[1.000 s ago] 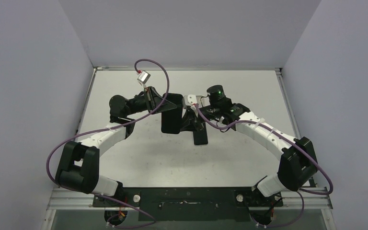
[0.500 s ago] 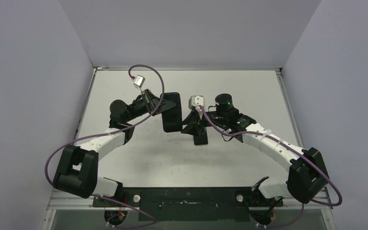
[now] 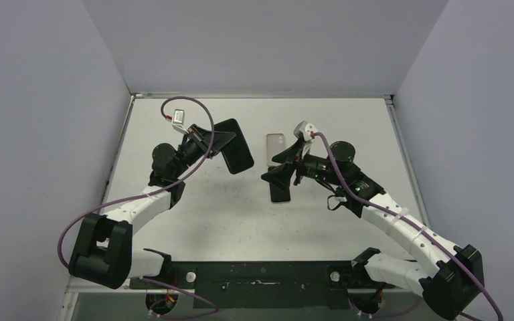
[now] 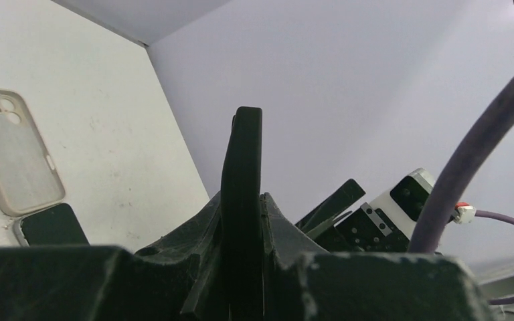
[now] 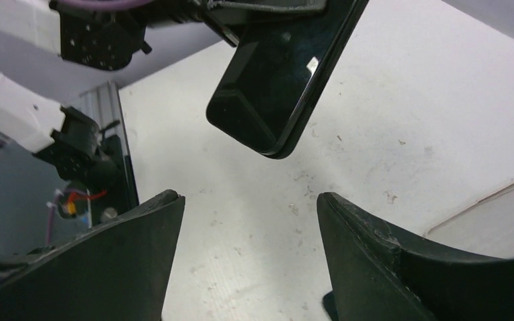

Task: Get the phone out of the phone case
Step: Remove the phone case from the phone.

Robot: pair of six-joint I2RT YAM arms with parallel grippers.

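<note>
My left gripper (image 3: 219, 143) is shut on a black phone (image 3: 235, 152) and holds it tilted above the table's left middle. In the left wrist view the phone (image 4: 242, 154) stands edge-on between the fingers of the left gripper (image 4: 242, 200). A pale, empty phone case (image 3: 275, 147) lies flat on the table, also seen in the left wrist view (image 4: 12, 160). Just in front of the case hangs my right gripper (image 3: 276, 168), open and holding nothing. From the right wrist the right gripper (image 5: 249, 198) frames bare table, with the phone (image 5: 281, 73) above and a corner of the case (image 5: 498, 224) at the right.
A dark slab with a pale rim (image 3: 281, 192) lies on the table just nearer than the case; it shows below the case in the left wrist view (image 4: 50, 225). White walls (image 3: 261, 47) close in the table on three sides.
My right gripper has opened and drawn back to the right, uncovering the pale case on the table. The left gripper has carried the phone leftward and tilted it.
</note>
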